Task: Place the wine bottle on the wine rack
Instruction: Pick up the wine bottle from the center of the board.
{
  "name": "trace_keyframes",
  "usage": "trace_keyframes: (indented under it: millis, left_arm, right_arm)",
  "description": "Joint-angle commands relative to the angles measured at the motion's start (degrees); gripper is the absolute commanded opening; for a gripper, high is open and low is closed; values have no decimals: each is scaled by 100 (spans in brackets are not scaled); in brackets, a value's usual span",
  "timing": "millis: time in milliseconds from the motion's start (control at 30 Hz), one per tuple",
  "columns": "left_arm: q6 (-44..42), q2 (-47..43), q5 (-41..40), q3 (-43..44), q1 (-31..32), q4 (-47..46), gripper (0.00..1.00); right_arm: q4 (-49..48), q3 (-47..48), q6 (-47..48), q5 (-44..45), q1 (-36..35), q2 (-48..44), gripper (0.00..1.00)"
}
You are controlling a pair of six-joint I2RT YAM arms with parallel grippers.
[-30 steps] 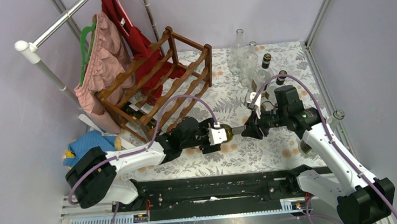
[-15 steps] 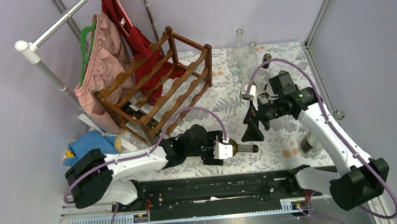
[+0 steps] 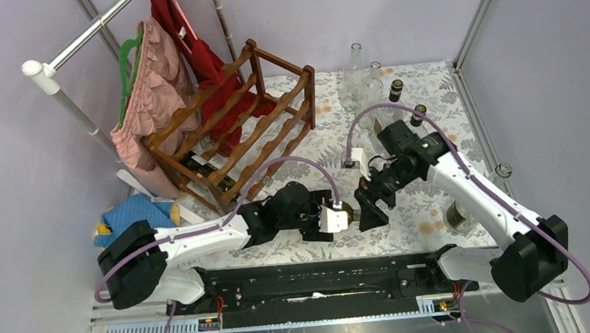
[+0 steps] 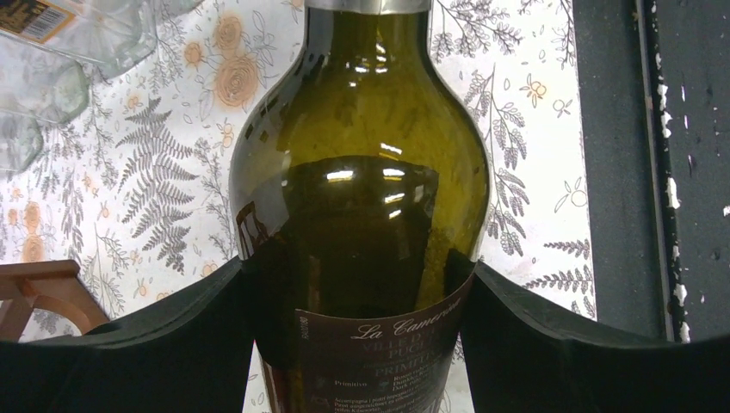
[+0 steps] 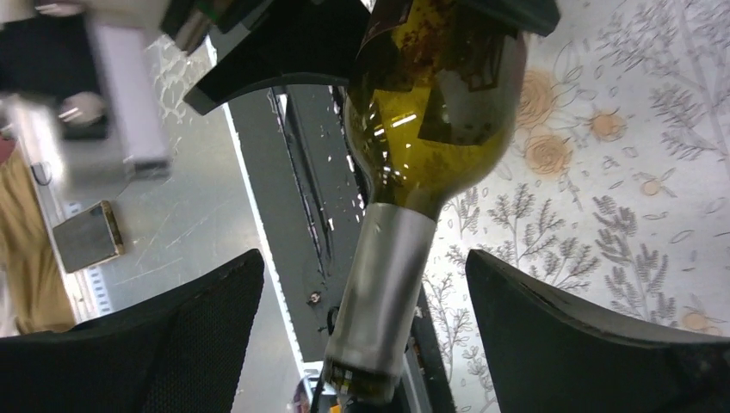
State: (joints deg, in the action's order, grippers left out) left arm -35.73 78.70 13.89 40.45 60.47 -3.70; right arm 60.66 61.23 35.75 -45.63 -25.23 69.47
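The wine bottle (image 4: pixel 357 172) is dark green glass with a dark label and a silver capsule on its neck (image 5: pixel 387 267). My left gripper (image 4: pixel 357 344) is shut on its body, a black finger (image 4: pixel 172 335) pressing each side. In the top view the left gripper (image 3: pixel 336 215) holds the bottle (image 3: pixel 347 209) lying roughly level above the table's near edge. My right gripper (image 5: pixel 366 318) is open astride the neck, with a gap on both sides; from above it (image 3: pixel 362 209) covers the neck. The wine rack (image 3: pixel 232 132), dark reddish-brown wood, stands at the back left.
Clear glass bottles (image 3: pixel 365 88) and dark-capped ones (image 3: pixel 395 89) stand at the back right. A glass bottle (image 3: pixel 459 218) sits beside the right arm. Pink and red clothes (image 3: pixel 148 91) hang on a rail left of the rack. A black base rail (image 3: pixel 318 281) runs along the near edge.
My right gripper let go of the bottle's neck, opened, backed away, then came back around the neck still open. The left gripper carried the bottle nearer the table's front edge.
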Motion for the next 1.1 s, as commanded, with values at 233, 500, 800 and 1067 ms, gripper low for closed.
trace_keyframes:
  millis: [233,500,800,1067]
  left_arm:
    - [-114,-35,-263,376,36,-503,0]
    - [-100,53,-229,477,35,-479,0]
    - [-137,84,-314,612,35,-366,0]
    - [-119,150,-323,702,35,-285,0]
  right_arm:
    - [-467,-16,-844,704,-511,443,73]
    - [-595,-39,-1012,863,-537,575,59]
    - [-672,-119,-1092,921,-565,585,60]
    - [-694,-164,-1105,887,-571,532,50]
